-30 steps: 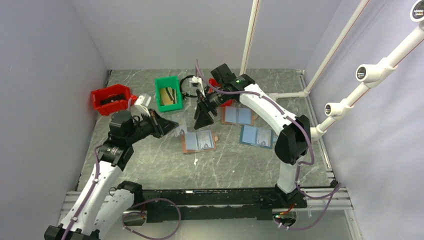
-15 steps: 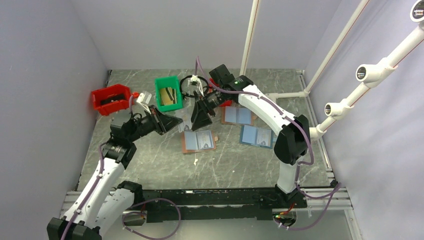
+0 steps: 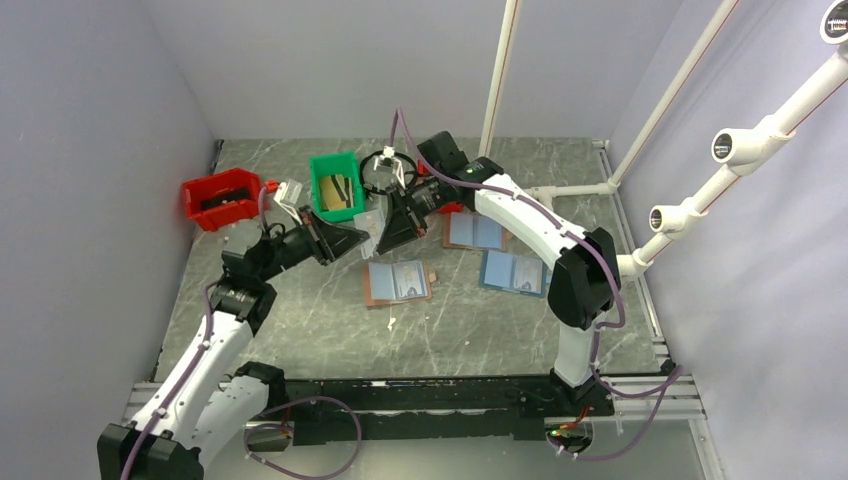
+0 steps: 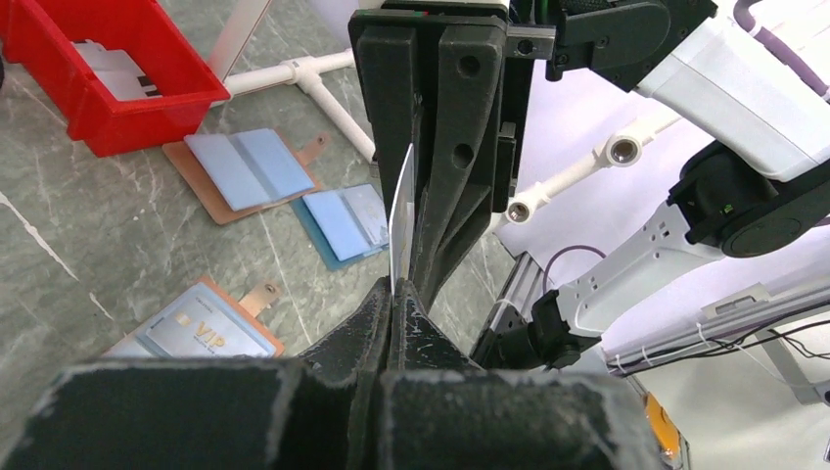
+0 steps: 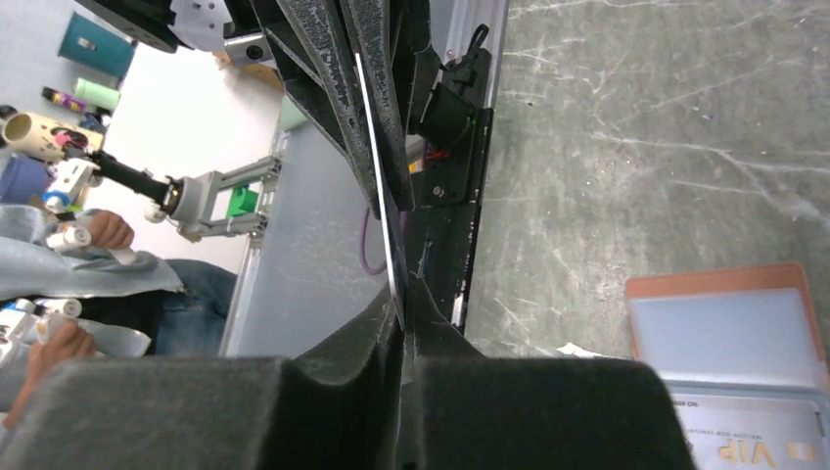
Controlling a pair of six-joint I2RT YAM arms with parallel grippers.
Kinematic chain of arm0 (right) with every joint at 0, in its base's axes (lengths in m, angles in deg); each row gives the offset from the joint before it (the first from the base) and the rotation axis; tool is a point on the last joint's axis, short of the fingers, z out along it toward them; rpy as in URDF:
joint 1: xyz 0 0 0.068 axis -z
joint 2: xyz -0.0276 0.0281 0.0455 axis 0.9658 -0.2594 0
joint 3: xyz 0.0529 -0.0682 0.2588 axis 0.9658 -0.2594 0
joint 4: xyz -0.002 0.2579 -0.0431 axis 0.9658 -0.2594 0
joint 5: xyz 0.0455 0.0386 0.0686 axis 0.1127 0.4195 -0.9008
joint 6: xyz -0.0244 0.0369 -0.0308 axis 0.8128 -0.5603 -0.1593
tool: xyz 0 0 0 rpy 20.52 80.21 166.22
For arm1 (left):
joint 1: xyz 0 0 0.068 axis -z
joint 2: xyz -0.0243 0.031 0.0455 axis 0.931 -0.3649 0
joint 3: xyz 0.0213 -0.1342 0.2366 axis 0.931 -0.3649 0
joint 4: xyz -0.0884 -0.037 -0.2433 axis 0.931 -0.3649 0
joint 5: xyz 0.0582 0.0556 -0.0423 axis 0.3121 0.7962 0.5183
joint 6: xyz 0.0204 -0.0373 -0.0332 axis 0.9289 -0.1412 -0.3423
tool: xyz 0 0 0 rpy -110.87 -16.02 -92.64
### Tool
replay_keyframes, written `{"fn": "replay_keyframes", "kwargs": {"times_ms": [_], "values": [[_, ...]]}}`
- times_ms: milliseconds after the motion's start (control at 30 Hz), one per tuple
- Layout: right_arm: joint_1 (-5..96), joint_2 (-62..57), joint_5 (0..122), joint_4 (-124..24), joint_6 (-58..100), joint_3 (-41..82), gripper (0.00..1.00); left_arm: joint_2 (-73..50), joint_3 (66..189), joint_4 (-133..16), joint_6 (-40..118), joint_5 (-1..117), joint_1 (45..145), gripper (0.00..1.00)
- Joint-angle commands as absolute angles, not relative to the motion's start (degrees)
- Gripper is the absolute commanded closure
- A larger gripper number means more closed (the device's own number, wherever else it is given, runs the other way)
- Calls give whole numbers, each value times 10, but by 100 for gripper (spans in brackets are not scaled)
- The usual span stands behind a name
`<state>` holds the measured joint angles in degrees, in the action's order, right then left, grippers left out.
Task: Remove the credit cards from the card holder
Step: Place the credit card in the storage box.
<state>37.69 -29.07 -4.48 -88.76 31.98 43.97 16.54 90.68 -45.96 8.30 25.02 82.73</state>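
Barely visible, card (image 4: 399, 220) edge-on

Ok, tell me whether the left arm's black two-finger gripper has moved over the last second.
Yes. The left gripper has moved up the top view and slightly right, ending closer to the green plastic bin.

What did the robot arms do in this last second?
The right gripper slid left to meet the left gripper and shut on the thin pale plastic card that the left gripper keeps pinched. The left gripper edged toward it. The open reddish-brown card holder with pale blue pages stayed put.
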Motion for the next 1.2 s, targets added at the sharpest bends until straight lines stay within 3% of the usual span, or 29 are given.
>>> {"fn": "replay_keyframes", "kwargs": {"times_ms": [0,67,233,333,467,1167], "values": [[375,-280,-36,-859,301,438,100,173,906,-452,79,257,830,96],[376,-282,-1,-892,335,451,100,180,913,-503,82,285,830,80],[377,-284,115,-961,429,487,100,236,953,-718,122,445,828,21],[382,-286,190,-977,450,500,100,271,978,-832,134,549,828,1],[395,-292,261,-974,453,503,100,302,990,-899,142,618,827,0],[489,-367,590,-870,397,529,100,288,997,-956,144,644,827,0]]}}
